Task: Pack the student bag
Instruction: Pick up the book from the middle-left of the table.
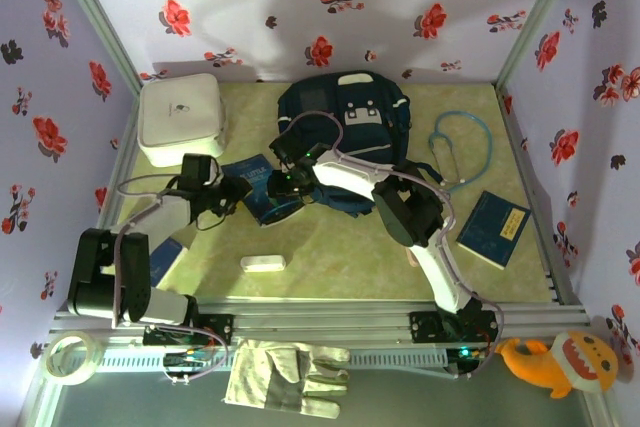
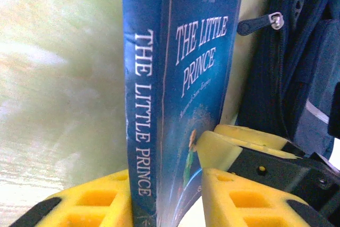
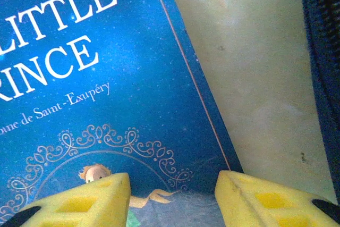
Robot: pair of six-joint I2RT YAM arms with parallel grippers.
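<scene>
A blue book, "The Little Prince", lies just left of the student bag, a dark navy backpack at the back centre. In the left wrist view the book runs away between the yellow fingers of my left gripper. The left pad sits against its spine side, and a thin gap shows between the cover and the right pad. My right gripper hovers open over the cover's lower right corner. One of its fingers rests at the cover. The bag's zip is just beyond.
A white rounded box stands back left. A teal stethoscope and a second blue book lie on the right. A small white block sits near the front. Another blue book lies under the left arm.
</scene>
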